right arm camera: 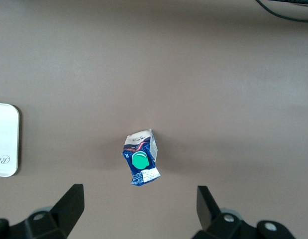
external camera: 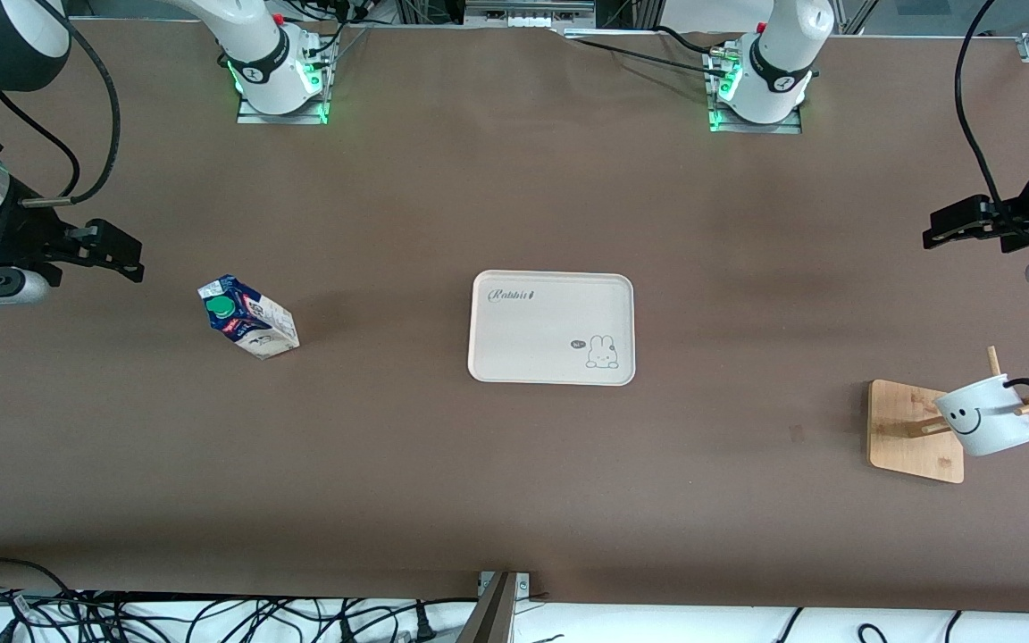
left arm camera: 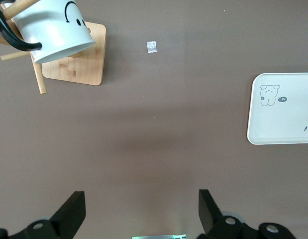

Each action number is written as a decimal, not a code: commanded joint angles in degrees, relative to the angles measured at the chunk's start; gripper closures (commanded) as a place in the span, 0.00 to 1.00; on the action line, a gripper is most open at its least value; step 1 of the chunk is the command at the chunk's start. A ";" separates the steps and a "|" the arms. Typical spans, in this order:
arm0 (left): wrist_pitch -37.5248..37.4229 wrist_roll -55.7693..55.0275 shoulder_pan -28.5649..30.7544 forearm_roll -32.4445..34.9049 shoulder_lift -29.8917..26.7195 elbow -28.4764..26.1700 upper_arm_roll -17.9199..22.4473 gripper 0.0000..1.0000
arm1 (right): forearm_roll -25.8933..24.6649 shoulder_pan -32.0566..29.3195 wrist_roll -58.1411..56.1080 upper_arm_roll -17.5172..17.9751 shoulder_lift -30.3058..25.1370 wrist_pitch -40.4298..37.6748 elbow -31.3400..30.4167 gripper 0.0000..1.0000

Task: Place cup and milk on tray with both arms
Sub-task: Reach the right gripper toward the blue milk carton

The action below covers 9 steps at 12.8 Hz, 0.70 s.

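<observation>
The milk point(external camera: 248, 317), a blue and white carton with a green cap, stands on the table toward the right arm's end. It also shows in the right wrist view point(right arm camera: 141, 158). My right gripper point(external camera: 126, 253) is open and empty in the air beside it, with the carton just outside its fingers point(right arm camera: 69, 204). The cream tray point(external camera: 553, 328) lies mid-table and is empty. The cup point(external camera: 988, 415), a white smiley mug, hangs tilted on a peg of a wooden rack. My left gripper point(external camera: 943, 228) is open and empty over bare table, apart from the cup point(left arm camera: 51, 30) and the tray point(left arm camera: 283, 124).
The rack's square wooden base point(external camera: 912, 429) and its pegs stand toward the left arm's end, near the table's edge. A small pale scrap point(left arm camera: 152, 46) lies on the table beside the rack. Cables point(external camera: 211, 616) lie below the table's near edge.
</observation>
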 commanded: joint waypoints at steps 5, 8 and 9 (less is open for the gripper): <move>-0.85 -0.59 0.03 0.63 0.17 0.82 -0.22 0.00 | 1.91 2.63 -3.00 0.26 9.06 5.91 -6.08 0.00; 0.20 -0.33 -0.32 0.54 0.25 0.91 -0.31 0.00 | 4.80 2.20 -9.44 0.26 9.23 12.85 -13.99 0.00; 1.42 -0.24 -0.58 0.71 0.25 1.00 -0.31 0.00 | 5.24 2.11 -9.53 0.26 9.06 14.97 -16.46 0.00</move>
